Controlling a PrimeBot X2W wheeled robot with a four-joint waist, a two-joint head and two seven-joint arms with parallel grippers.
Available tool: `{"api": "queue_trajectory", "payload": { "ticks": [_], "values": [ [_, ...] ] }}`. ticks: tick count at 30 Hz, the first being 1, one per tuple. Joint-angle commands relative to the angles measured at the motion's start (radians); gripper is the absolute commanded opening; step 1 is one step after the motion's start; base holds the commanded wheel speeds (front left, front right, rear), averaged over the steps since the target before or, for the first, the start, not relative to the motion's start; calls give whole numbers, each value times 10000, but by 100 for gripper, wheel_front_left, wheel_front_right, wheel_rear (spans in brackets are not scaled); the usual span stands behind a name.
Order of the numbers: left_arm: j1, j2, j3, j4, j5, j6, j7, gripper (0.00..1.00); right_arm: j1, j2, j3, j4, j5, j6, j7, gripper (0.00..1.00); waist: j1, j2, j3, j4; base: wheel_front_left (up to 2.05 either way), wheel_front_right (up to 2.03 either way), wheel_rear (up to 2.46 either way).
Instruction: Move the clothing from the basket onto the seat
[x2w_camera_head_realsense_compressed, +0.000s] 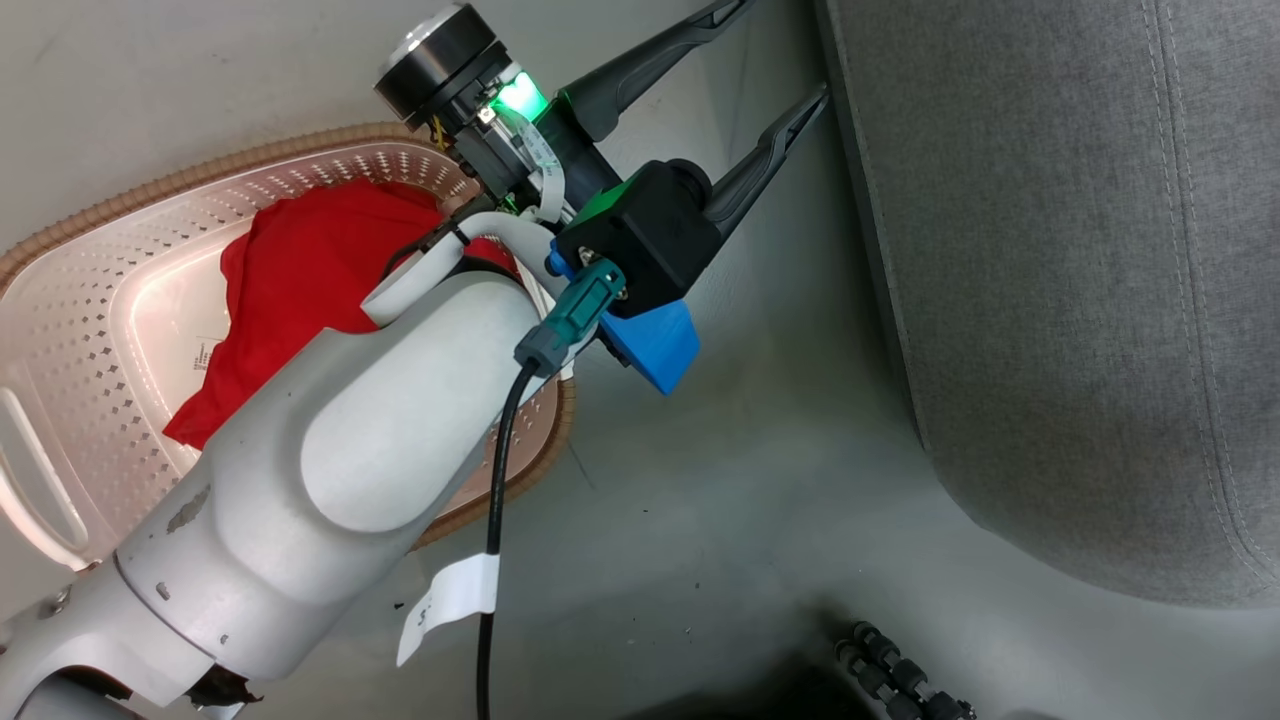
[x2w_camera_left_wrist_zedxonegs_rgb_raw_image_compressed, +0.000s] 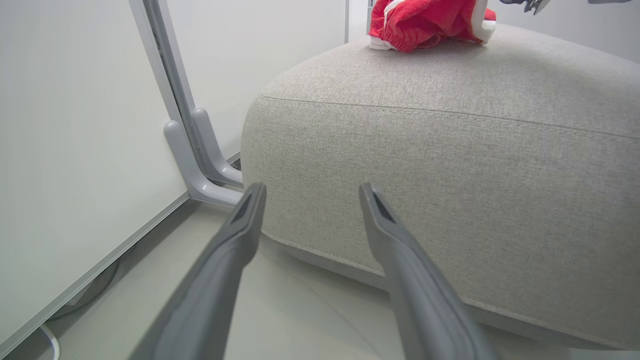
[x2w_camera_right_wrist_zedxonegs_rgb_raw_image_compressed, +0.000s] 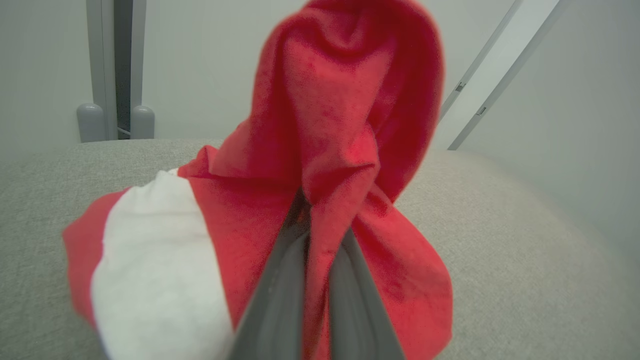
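Red clothing (x2w_camera_head_realsense_compressed: 300, 285) in cream basket (x2w_camera_head_realsense_compressed: 95, 310)

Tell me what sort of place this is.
Probably an indoor lab or demo room staged like a home: a grey upholstered seat, a laundry basket holding red clothing on a bare pale floor, and plain white partition panels on grey feet.

Left end effector (x2w_camera_left_wrist_zedxonegs_rgb_raw_image_compressed: 311, 190) fingers spread, facing seat (x2w_camera_left_wrist_zedxonegs_rgb_raw_image_compressed: 450, 175); red clothing (x2w_camera_left_wrist_zedxonegs_rgb_raw_image_compressed: 422, 25) atop.
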Motion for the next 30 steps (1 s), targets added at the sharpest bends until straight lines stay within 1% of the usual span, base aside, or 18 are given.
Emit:
{"api": "queue_trajectory", "payload": {
  "ticks": [1,5,6,7,8,11,14,22,27,30],
  "values": [
    [-140,58,22,-62,-33,64,13,100,117,77,-52,66,-68,-1,-34,0,-1,0,37,1,0,0,0],
    [-97,121,8,-71,-95,92,-26,100,155,245,-66,226,-64,-1,-34,0,-1,0,19,17,0,0,0],
    [-73,129,5,-54,-120,106,-48,100,180,268,-103,184,-60,-1,-34,22,-1,0,-21,23,0,0,0],
    [-42,127,3,-31,-145,122,-67,100,255,316,-109,155,-77,-1,-34,63,-1,0,-83,27,0,0,0],
    [0,114,0,-1,-144,137,-116,100,345,383,-76,101,-49,-1,-34,100,-1,0,-163,29,0,0,0],
    [86,46,-24,61,-200,172,-195,100,534,431,-119,-73,88,-2,-34,100,-1,0,-350,48,0,0,0],
    [249,-108,-30,210,-310,239,-393,100,1054,481,61,-430,33,-1,-34,100,-1,0,-774,97,0,0,0],
    [989,-538,146,892,-810,482,-910,100,3046,579,381,-1528,221,-1,-36,100,-1,0,-2392,306,0,0,0],
    [1648,-782,591,1168,-1210,736,-1011,100,4235,650,1058,-2503,194,-1,-34,100,-1,0,-3497,521,0,0,0],
    [2115,-830,1035,981,-1351,879,-1015,100,4718,811,1586,-3052,173,-1,-33,100,-1,0,-4071,679,0,0,0]
  ]
}}
